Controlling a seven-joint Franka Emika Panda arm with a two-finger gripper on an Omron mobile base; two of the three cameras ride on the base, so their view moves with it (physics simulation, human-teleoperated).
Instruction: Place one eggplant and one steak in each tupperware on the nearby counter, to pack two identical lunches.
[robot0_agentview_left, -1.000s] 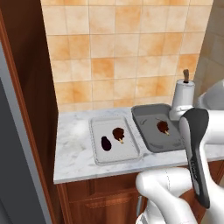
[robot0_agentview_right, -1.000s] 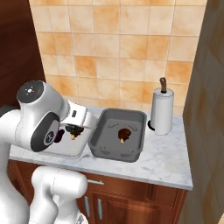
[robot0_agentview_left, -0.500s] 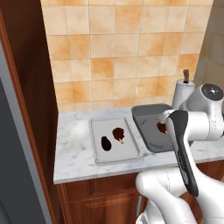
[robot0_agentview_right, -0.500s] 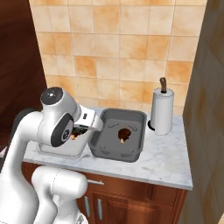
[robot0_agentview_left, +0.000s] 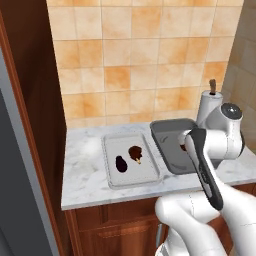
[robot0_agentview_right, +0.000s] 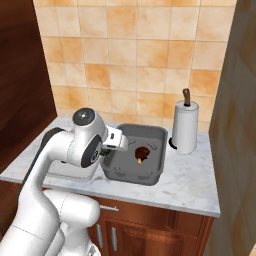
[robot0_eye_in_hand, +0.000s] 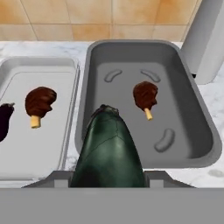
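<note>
We see the claw (robot0_eye_in_hand: 108, 186) gripping a dark teal-grey oval eggplant (robot0_eye_in_hand: 108, 151). It hangs seemingly over the near rim of the dark grey rectangular tupperware (robot0_eye_in_hand: 192, 100), beside a reddish-brown round steak (robot0_eye_in_hand: 145, 96).

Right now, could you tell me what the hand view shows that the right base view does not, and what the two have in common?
The hand view alone clearly shows the dark teal-grey eggplant held in the gripper, plus the steak and the purple-black eggplant in the pale tupperware. The right base view alone shows the wooden cabinet fronts and the arm's body. Both show the dark grey tupperware, its steak, the paper towel roll and the marbled counter.
</note>
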